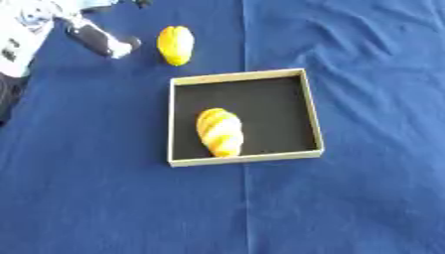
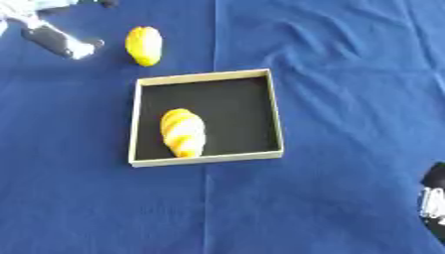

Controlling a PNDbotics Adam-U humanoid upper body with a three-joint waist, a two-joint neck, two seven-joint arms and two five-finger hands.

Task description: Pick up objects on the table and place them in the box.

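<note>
where the blue cloth (image 1: 104,198) lies nearest me, i see only an edge of my right hand (image 2: 433,201) at the lower right of the right eye view, and i cannot tell how its fingers are set. in the middle ground the shallow box (image 1: 314,114), pale-rimmed with a black floor, holds a striped orange-yellow bread-like object (image 1: 220,132) in its near left part. beyond the box's far left corner a yellow object (image 1: 176,44) lies on the cloth, and just left of it, apart, my left hand (image 1: 103,40) reaches in with fingers extended, holding nothing.
</note>
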